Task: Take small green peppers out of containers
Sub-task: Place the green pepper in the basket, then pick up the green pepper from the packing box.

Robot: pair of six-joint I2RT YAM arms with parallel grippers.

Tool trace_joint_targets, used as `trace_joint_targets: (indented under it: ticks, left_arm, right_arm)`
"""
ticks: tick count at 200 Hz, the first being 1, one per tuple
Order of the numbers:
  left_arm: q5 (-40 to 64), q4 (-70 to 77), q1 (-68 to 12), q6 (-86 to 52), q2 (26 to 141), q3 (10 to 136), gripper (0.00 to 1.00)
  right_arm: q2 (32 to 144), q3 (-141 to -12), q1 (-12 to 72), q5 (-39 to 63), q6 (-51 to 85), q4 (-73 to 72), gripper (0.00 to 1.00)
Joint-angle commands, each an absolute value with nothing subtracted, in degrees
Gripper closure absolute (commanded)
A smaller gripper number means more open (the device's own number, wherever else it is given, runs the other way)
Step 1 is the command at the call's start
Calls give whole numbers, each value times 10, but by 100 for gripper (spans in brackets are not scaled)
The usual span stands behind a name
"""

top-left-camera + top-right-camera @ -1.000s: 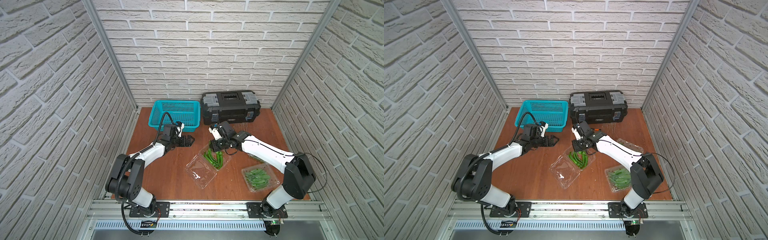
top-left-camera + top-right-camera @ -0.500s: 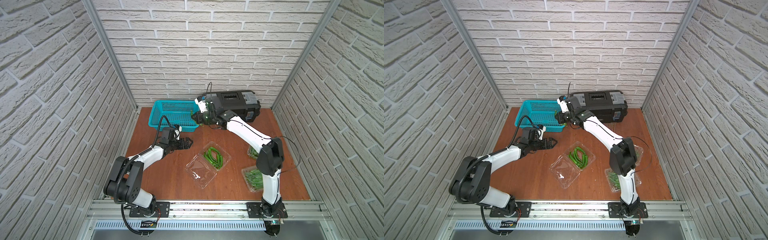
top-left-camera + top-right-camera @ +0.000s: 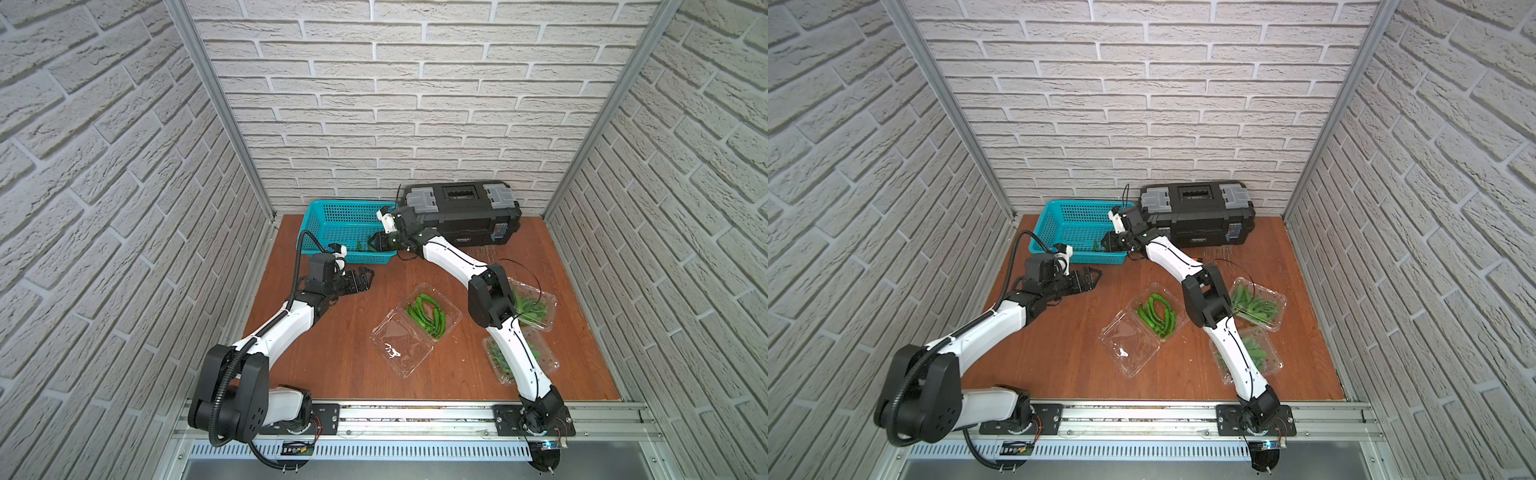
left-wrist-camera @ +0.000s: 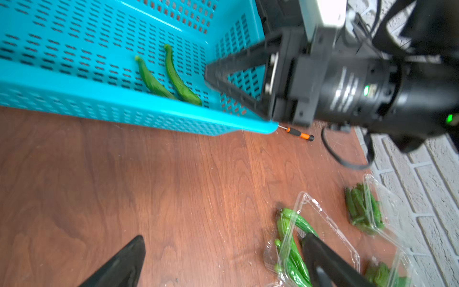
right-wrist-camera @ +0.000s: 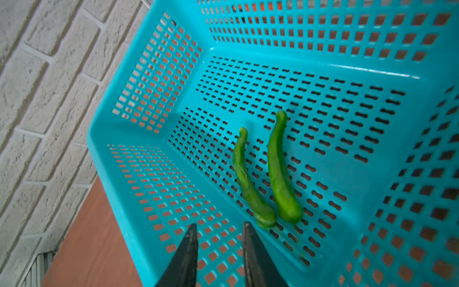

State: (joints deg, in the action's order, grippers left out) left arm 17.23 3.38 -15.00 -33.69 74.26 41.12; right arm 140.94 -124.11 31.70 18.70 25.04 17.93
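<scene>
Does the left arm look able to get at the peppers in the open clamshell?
Probably yes: the left tool is open over bare table, the open clamshell lies with lid folded back and peppers exposed, and the right arm is off at the basket.

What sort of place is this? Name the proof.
Probably a robot test cell, not a kitchen: brick-patterned walls boxing in a wooden tabletop, two robot arms bolted to an aluminium rail.

A teal basket stands at the back edge of the wooden table, toward its left corner. A black toolbox is just beside it. A small orange screwdriver lies near the basket's corner.
</scene>
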Motion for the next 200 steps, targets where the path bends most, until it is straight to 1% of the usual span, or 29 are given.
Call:
trace_joint_targets:
  ticks: [1,35,55,89,120,143,173,200]
  left_arm:
    - [166,26,-148,-324,734,417,2]
    - [178,3,-151,-301,740,434,2]
    - [191,-24,-168,-268,752,460,2]
    - [223,-83,-241,-200,796,528,2]
    - [268,-176,-313,-128,886,625,2]
    - [250,-235,-366,-68,960,698,2]
    - [254,-283,-402,-40,1039,779,2]
    - [252,-317,-412,-25,1082,827,2]
  right_arm:
    - [1339,-1167,331,149,237,171,69]
    - [1272,-1079,332,124,241,173,69]
    - [1228,-1058,331,105,234,171,68]
    - [1121,-1019,318,53,228,194,68]
    - [1011,-898,286,3,253,211,69]
    - [949,-809,260,-16,268,236,70]
    - [894,-729,233,-2,288,281,73]
    - [863,-676,232,46,295,318,75]
